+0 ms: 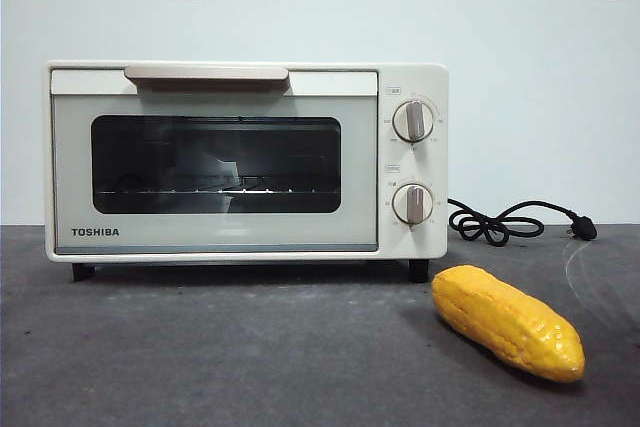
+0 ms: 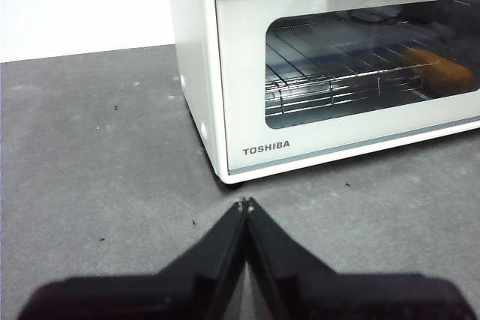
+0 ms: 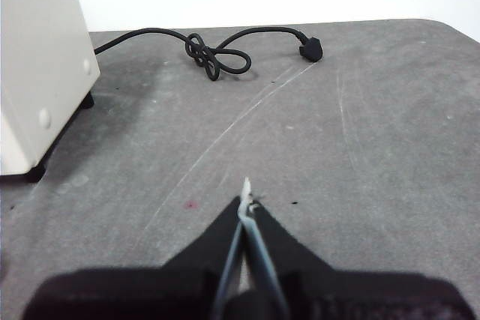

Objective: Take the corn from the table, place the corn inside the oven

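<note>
Lying beside oven (image 1: 245, 161), corn (image 1: 508, 321) escapes both wrist views.

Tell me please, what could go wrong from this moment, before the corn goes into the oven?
1. The oven door is shut, so carrying the corn over first would likely block the task.
2. The glossy, tapered corn might slip or roll when pinched.
3. Both the left gripper and right gripper are shut; they must open before grasping.
</note>
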Controlling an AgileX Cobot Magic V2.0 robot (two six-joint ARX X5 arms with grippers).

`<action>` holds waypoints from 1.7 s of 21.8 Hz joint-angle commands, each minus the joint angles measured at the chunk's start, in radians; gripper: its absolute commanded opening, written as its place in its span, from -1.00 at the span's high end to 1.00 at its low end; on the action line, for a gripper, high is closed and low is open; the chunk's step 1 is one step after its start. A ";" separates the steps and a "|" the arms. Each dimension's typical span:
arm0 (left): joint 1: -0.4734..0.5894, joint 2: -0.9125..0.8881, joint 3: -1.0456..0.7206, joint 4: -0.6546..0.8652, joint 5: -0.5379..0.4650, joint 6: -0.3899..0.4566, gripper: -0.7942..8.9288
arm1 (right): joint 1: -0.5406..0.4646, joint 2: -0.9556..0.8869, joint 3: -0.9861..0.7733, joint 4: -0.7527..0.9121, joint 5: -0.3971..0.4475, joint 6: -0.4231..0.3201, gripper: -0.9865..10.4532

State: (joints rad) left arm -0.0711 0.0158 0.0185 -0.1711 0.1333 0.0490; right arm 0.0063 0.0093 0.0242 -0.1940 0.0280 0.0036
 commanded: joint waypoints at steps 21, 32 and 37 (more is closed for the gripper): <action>-0.003 0.000 -0.003 0.038 0.039 -0.441 0.84 | -0.001 -0.001 -0.004 0.011 -0.155 0.477 0.83; -0.003 0.020 0.109 0.160 0.240 -0.565 0.85 | 0.000 0.023 0.146 0.010 -0.349 0.520 0.83; -0.003 0.114 0.237 0.157 0.241 -0.561 0.85 | 0.000 0.133 0.307 0.006 -0.410 0.508 0.83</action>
State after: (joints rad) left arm -0.0715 0.1108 0.2340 -0.0216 0.3706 -0.5064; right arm 0.0063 0.1196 0.3004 -0.1936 -0.3676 0.5156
